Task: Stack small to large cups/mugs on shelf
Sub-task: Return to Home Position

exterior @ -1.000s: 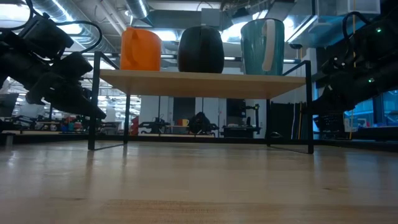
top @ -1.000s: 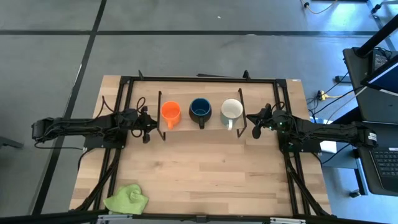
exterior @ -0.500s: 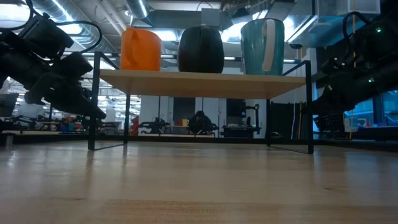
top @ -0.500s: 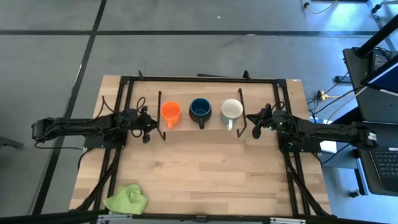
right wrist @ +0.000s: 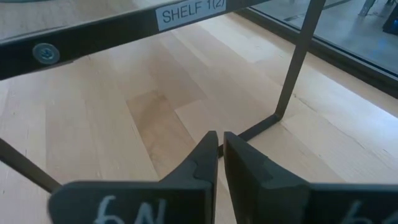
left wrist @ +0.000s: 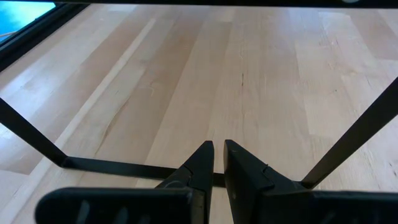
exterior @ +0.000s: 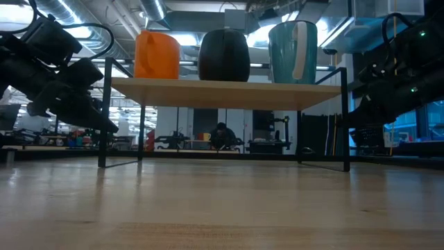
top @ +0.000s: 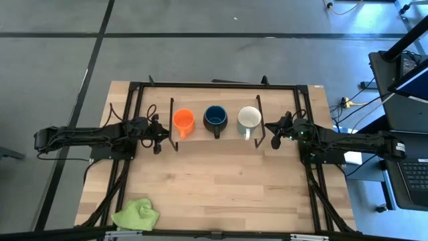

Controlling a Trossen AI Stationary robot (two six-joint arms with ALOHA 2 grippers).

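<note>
Three mugs stand in a row on the low wooden shelf (exterior: 222, 94): the small orange mug (top: 183, 121) at the left, the black mug (top: 215, 118) in the middle, the teal mug (top: 249, 120) at the right. They also show in the low view, orange (exterior: 157, 54), black (exterior: 224, 55), teal (exterior: 292, 52). My left gripper (top: 158, 137) hangs shut and empty just left of the shelf, its fingers (left wrist: 217, 155) nearly together. My right gripper (top: 273, 132) hangs shut and empty just right of the shelf, as the right wrist view (right wrist: 219, 144) shows.
A lime-green cloth (top: 136, 215) lies near the table's front left corner. The shelf's thin black wire legs (exterior: 102, 114) stand close to both grippers. A black frame (top: 214, 86) runs around the table's edges. Bare wood lies in front of the shelf.
</note>
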